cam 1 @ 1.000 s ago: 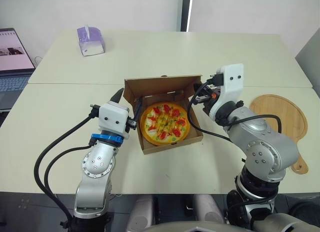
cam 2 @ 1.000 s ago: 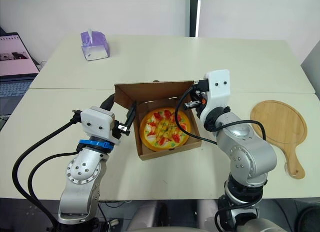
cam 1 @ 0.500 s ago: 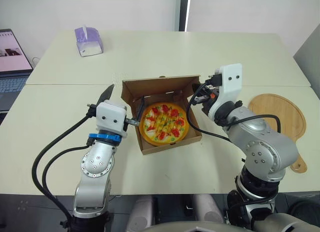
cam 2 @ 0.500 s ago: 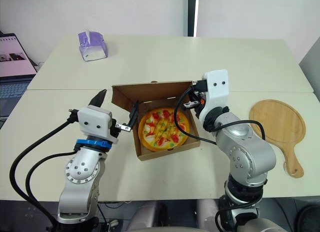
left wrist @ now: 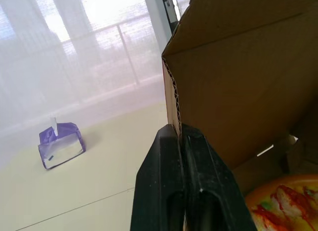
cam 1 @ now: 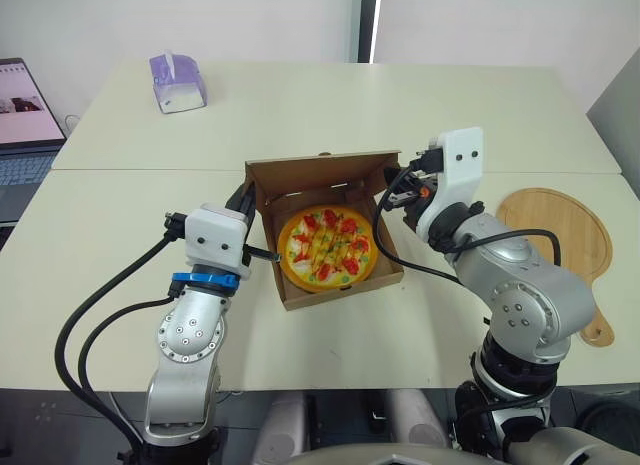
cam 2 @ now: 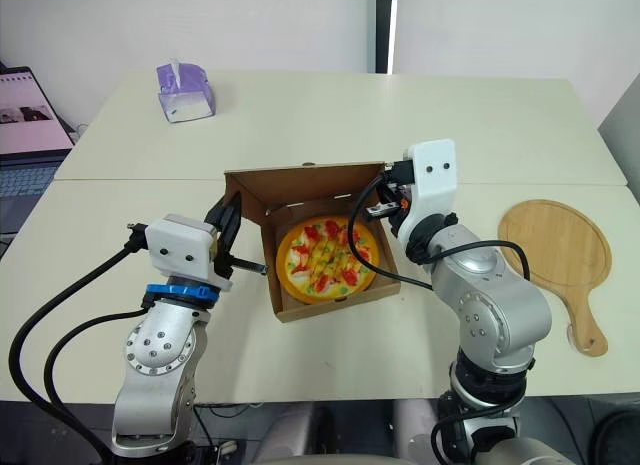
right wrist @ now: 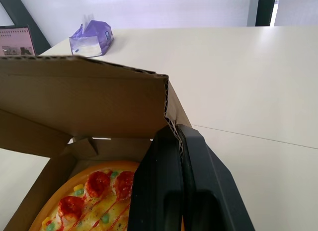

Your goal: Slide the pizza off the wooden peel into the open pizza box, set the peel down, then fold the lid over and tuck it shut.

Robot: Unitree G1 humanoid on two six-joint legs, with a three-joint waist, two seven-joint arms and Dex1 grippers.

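The open cardboard pizza box (cam 1: pixel 338 289) sits mid-table with the pizza (cam 1: pixel 326 245) inside it. Its lid (cam 1: pixel 320 175) stands upright along the back. My left gripper (cam 1: pixel 242 201) is shut on the lid's left edge; the left wrist view shows both black fingers (left wrist: pixel 164 161) pinching the corrugated edge of the lid (left wrist: pixel 238 67). My right gripper (cam 1: pixel 396 197) is shut on the lid's right edge, and its wrist view shows its fingers (right wrist: pixel 159 166) clamping the corner of the lid (right wrist: pixel 84 97) above the pizza (right wrist: pixel 94 201). The round wooden peel (cam 1: pixel 555 235) lies flat on the table to the right.
A purple tissue box (cam 1: pixel 177 82) stands at the far left of the table. An open laptop (cam 1: pixel 25 120) sits off the left edge. A seam between two tabletops runs just behind the box. The peel's handle reaches toward the front right edge.
My left gripper, open beside the box before, has moved onto the lid's left edge and shut on it. The right gripper has kept its grip and place.
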